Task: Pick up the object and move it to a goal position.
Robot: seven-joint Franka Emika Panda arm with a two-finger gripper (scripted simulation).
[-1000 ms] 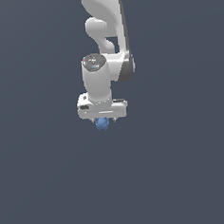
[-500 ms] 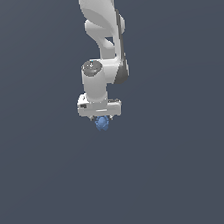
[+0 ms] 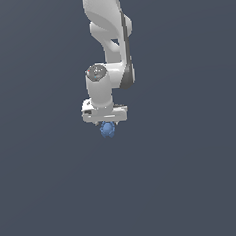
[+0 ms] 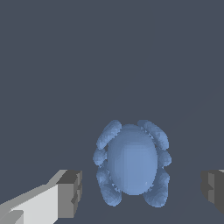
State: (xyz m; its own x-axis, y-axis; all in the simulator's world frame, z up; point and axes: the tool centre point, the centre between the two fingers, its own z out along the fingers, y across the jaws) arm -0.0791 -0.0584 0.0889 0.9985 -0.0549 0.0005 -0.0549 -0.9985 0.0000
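Observation:
The object [image 4: 131,164] is a small blue egg-shaped lump with bumpy lobes around its edge, lying on the dark grey floor. In the wrist view it sits between my two grey fingertips [image 4: 70,194], with a clear gap on each side. My gripper [image 4: 142,192] is open and touches nothing. In the exterior view the white hand of the gripper [image 3: 107,125] hangs straight down directly over the object [image 3: 108,130], which peeks out just below the hand. The fingers themselves are hard to make out in that view.
The plain dark grey floor [image 3: 195,184] surrounds the object on every side. The white arm [image 3: 107,20] rises from the hand toward the top of the exterior view. No goal marker shows.
The arm's upper links have straightened and shifted a little. The hand has stayed over the object, and slightly more of the blue lump now shows beneath it.

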